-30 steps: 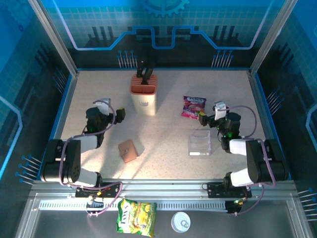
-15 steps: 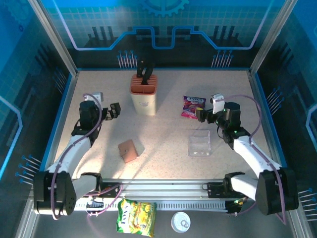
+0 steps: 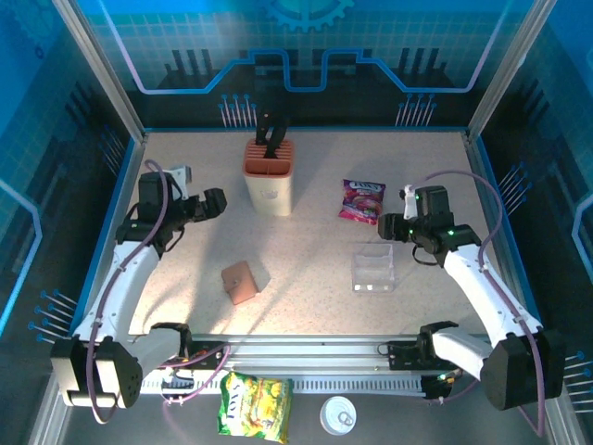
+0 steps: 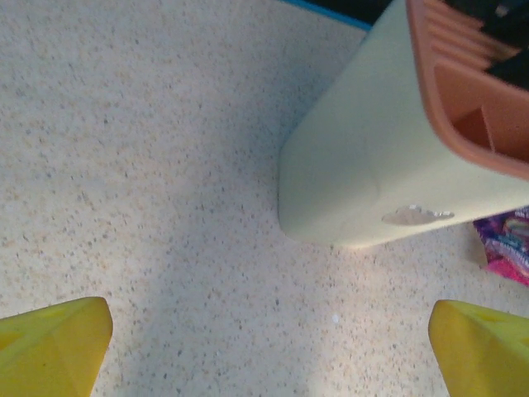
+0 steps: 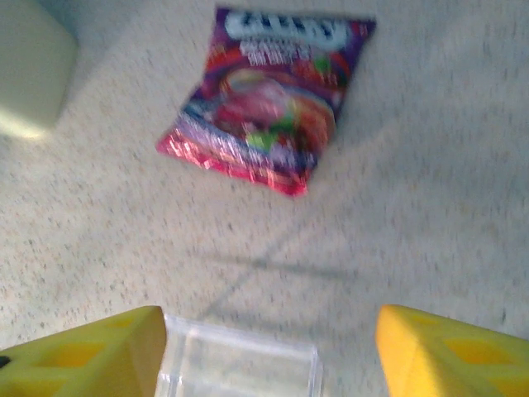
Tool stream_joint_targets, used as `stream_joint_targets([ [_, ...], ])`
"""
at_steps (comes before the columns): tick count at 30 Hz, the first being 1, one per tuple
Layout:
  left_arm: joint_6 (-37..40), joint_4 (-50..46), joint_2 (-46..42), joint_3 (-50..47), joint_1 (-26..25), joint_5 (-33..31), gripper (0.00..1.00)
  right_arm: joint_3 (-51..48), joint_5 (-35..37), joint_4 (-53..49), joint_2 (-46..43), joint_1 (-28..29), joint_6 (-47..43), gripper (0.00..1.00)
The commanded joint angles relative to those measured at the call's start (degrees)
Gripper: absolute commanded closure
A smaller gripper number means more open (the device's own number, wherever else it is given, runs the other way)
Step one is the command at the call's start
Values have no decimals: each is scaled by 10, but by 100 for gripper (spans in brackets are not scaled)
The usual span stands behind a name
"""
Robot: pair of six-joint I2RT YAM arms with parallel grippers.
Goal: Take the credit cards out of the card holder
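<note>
The card holder (image 3: 240,281), a small brown wallet, lies flat on the table near the front, between the two arms. The credit cards are hidden from view. My left gripper (image 3: 213,202) hangs well behind and to the left of it, facing the knife block; its yellow fingertips (image 4: 54,343) stand wide apart and open over bare table. My right gripper (image 3: 389,225) is far to the right, open, with its yellow fingertips (image 5: 83,351) either side of the clear tray's (image 5: 240,364) far edge and nothing held.
An orange-topped beige knife block (image 3: 270,176) stands at the back middle. A purple snack packet (image 3: 361,199) lies to its right, and the clear tray (image 3: 373,267) is in front of that. A yellow-green packet (image 3: 256,405) and a white lid (image 3: 338,414) lie below the table's front rail.
Both arms have unfolded from their tucked poses and stretched upward, while the grippers stayed over roughly the same spots. The card holder has not moved.
</note>
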Motion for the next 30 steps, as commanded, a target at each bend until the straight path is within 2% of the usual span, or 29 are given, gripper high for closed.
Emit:
stream_joint_targets([
  [1,22,-16,1,-22,-4,23,1,-10,18,-76,-15,7,28,37],
  [5,34,-16,7,-24,-4,7,1,-32,22,-79,-24,7,33,48],
  [12,30,-24,22,-22,-4,11,1,-43,19,-73,8,18,48,65],
  [18,32,-21,14,-25,-4,6,1,-45,14,-62,48,23,42,72],
  [30,33,-22,0,-28,-4,7,1,-51,10,-45,75,26,40,77],
])
